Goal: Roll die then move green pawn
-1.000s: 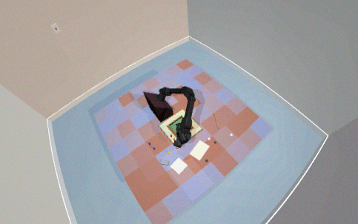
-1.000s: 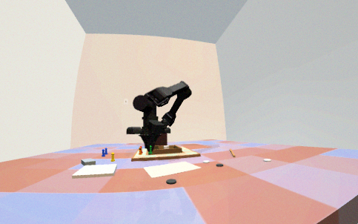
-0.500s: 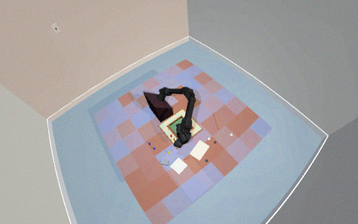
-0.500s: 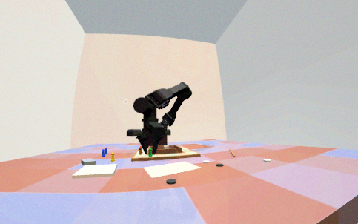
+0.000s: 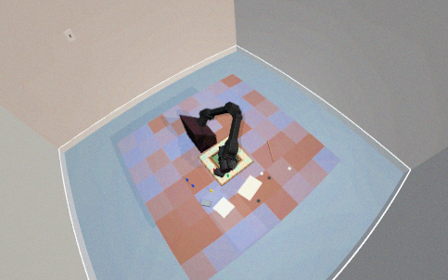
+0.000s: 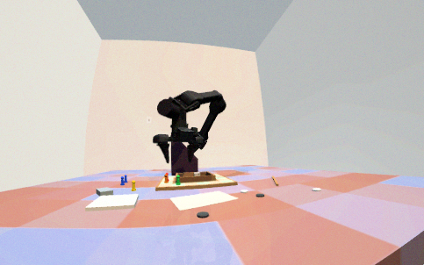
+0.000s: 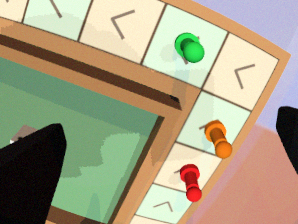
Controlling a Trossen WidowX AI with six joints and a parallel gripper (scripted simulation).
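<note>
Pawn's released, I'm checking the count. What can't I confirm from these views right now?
- Die: mostly hidden in the wrist view; the gripper finger covers part of the tray.
- Die pips: too small in the top and exterior views.
- Squares behind the green pawn: track cut off by the wrist frame's edge.

High overhead, low side, wrist close-up
</note>
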